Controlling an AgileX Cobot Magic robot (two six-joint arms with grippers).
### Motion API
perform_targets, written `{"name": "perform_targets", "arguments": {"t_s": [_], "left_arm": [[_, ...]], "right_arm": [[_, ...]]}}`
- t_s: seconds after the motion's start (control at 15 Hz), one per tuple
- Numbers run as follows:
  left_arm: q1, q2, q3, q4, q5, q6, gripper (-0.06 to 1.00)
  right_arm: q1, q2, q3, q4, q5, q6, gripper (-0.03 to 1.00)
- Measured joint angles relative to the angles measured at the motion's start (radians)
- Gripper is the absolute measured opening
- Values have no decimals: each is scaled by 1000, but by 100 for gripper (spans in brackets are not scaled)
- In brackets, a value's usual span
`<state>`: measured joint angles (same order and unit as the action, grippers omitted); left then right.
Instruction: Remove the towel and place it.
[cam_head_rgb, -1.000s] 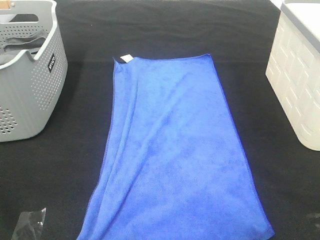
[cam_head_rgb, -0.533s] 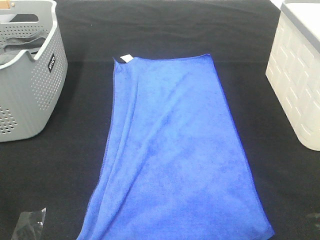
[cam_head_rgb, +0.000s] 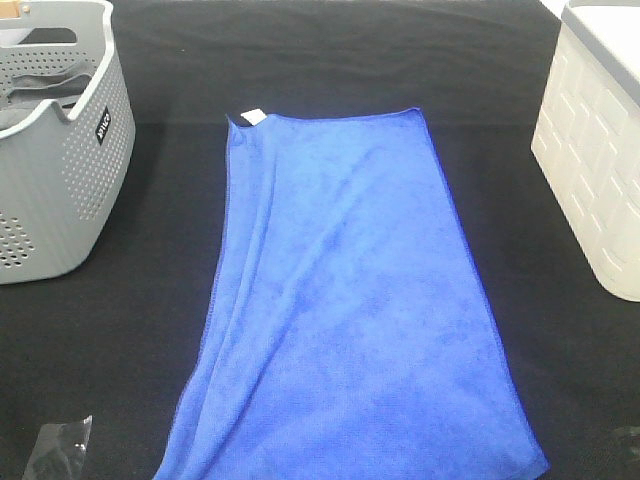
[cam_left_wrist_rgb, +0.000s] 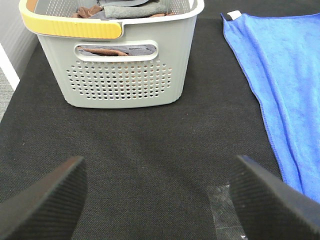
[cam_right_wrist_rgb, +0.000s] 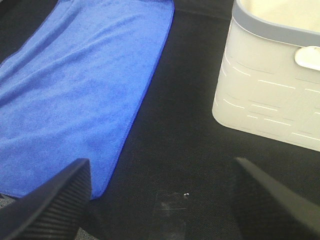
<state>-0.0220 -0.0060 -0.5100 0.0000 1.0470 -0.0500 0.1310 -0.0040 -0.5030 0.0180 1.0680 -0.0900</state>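
towel (cam_head_rgb: 350, 300) lies spread flat on the black table (cam_head_rgb: 120, 350), between the grey basket (cam_head_rgb: 60, 170) and the white bin (cam_head_rgb: 595, 170). my left pincer (cam_left_wrist_rgb: 160, 200) and right pincer (cam_right_wrist_rgb: 160, 200) hang with jaws apart, gripping nothing.

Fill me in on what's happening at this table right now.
Nothing is being handled. The blue towel lies spread flat on the black table, between the grey basket of clothes and the white bin. The left gripper and right gripper are both open and empty, near the table's front edge, one at each side of the towel.
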Motion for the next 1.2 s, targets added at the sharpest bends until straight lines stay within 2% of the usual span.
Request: {"name": "perform_targets", "arguments": {"t_s": [1.2], "left_arm": [[0,0,0,0,0,0,75]], "right_arm": [[0,0,0,0,0,0,76]]}}
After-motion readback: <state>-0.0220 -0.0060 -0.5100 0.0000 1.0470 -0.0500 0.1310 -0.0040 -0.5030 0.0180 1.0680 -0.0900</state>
